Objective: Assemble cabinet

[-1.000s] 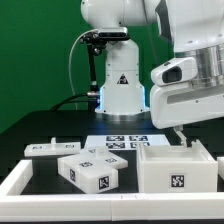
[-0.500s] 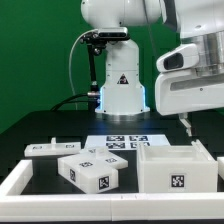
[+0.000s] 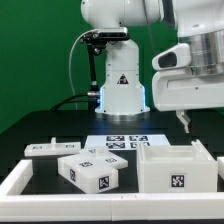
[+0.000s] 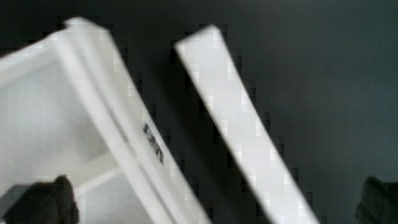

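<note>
You seem set to grasp the cabinet body (image 3: 175,168). Centre the jaws squarely over one wall before descending, so they straddle it rather than strike the rim. Your gripper (image 3: 183,121) hangs above the body, apart from it, jaws spread wide and empty. The body sits on the tabletop (image 3: 40,125) at the exterior view's right, with the smaller pieces (image 3: 90,172) nearby.

A large white boxy cabinet body (image 4: 63,120) fills one side of the frame, its open inside facing the camera and its thin wall running diagonally across the picture. A small dark mark (image 4: 151,146) on that wall's edge is too blurred to read. Just beside it, across a dark gap, a long narrow white strip (image 4: 240,130) slants through the frame's middle over a black surface (image 4: 338,90). The gripper (image 4: 214,203) shows only as two dark fingertips (image 4: 47,200) at opposite frame corners, spread wide.
</note>
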You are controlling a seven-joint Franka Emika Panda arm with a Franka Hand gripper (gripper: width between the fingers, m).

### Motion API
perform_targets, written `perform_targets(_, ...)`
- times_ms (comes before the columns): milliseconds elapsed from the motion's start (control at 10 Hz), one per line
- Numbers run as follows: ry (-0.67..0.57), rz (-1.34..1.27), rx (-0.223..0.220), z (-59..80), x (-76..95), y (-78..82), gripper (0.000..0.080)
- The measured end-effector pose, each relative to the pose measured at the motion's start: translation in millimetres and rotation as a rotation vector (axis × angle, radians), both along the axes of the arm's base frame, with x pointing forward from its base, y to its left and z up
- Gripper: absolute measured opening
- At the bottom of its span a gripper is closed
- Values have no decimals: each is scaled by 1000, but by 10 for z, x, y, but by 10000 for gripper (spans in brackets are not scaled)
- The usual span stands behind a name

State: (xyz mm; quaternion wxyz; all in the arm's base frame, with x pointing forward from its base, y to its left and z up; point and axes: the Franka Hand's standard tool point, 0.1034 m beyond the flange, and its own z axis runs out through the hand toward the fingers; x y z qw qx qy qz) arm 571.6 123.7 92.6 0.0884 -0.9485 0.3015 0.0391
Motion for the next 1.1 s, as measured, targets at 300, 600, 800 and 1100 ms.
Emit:
perform_targets(300, 37, -180, 4, -30, 0, 31, 798)
perform_targets(600, 99, -443, 34, -41, 74, -23, 798)
perform_targets(800, 115, -624, 39, 21, 269, -87, 798)
perform_targets(1100, 135, -680, 52, 7, 252, -46, 798)
